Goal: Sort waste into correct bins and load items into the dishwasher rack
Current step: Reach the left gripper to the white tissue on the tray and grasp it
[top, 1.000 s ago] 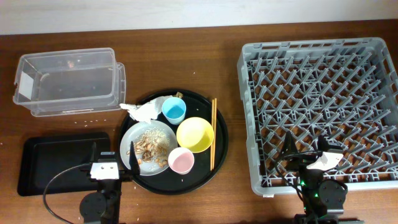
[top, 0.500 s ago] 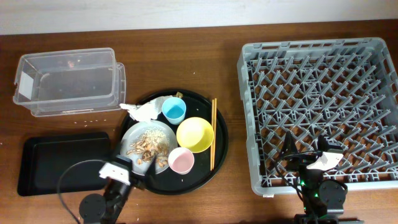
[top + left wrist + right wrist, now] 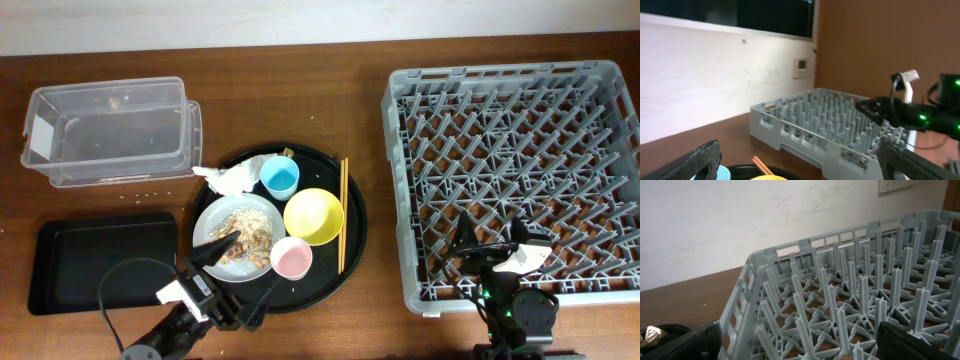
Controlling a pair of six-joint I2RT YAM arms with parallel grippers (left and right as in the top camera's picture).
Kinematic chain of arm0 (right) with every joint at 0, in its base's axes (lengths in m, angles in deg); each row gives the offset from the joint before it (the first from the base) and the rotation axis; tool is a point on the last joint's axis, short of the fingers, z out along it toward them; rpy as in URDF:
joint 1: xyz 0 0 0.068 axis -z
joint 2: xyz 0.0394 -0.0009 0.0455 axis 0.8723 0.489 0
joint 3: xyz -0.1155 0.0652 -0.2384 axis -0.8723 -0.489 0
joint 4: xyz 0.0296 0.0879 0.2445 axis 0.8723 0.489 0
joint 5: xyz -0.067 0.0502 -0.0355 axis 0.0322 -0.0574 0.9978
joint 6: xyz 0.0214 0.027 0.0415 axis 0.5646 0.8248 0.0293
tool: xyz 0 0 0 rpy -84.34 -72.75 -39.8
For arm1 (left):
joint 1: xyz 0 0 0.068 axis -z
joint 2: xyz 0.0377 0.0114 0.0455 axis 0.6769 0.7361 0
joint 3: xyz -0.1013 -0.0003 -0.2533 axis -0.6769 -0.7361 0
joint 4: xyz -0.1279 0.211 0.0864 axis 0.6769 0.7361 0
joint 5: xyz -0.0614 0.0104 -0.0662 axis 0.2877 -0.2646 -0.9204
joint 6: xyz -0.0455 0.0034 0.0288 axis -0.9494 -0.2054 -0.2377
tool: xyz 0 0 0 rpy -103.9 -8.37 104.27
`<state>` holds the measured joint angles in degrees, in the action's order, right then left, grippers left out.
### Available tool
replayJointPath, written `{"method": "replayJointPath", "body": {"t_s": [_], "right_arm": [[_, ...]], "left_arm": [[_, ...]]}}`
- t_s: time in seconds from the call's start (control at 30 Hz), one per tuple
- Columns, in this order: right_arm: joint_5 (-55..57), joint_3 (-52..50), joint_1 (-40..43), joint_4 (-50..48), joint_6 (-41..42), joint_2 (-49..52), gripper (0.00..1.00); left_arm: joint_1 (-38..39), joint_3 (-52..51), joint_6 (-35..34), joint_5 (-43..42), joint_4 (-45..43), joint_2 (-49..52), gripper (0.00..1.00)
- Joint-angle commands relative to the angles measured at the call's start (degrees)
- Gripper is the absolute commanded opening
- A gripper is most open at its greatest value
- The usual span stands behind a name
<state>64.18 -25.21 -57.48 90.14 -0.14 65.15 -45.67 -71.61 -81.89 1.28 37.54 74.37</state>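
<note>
Left hand (image 3: 248, 268), spread wide and empty, hovers over the near edge of the pale grey plate (image 3: 212, 218), which lies just beyond.

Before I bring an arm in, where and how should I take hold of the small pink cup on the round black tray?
By the rim, straight down from above, one finger inside and one outside. The small pink cup stands upright, mouth open. The pale grey round plate and yellow bowl crowd its left and far sides, so pinch the near wall.
</note>
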Motion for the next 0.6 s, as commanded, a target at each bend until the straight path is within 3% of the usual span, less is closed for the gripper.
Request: {"method": "replayJointPath", "body": {"t_s": [0.0,0.07,0.17,0.23,0.3,0.33,0.4,0.47,0.57], "right_arm": [[0.1,-0.4,0.2,0.3,0.1,-0.3,0.99],[0.1,-0.4,0.2,0.3,0.1,-0.3,0.99],[0.1,-0.4,0.2,0.3,0.1,-0.3,0.99],[0.1,-0.4,0.2,0.3,0.1,-0.3,0.99],[0.1,-0.4,0.2,0.3,0.1,-0.3,0.99],[0.1,-0.4,0.2,0.3,0.1,-0.3,0.99],[0.1,-0.4,0.2,0.3,0.1,-0.3,0.99],[0.1,-0.4,0.2,0.3,0.1,-0.3,0.99],[0.1,-0.4,0.2,0.3,0.1,-0.3,0.98]], "left_arm": [[-0.1,5.6,1.8,3.1,0.1,2.6,0.99],[-0.1,13.2,8.2,4.2,2.7,8.0,0.99],[-0.1,35.0,19.8,16.8,37.7,25.7,0.99],[-0.1,46.3,23.9,15.3,50.3,36.9,0.99],[-0.1,48.5,23.3,5.6,51.9,43.3,0.99],[-0.1,48.6,21.9,4.7,51.0,46.1,0.99],[0.0,52.0,11.6,18.3,54.1,51.5,0.99],[1.9,63.8,8.0,41.6,69.3,60.9,0.99],[2.3,66.1,8.0,43.6,67.2,68.1,0.99]]}}
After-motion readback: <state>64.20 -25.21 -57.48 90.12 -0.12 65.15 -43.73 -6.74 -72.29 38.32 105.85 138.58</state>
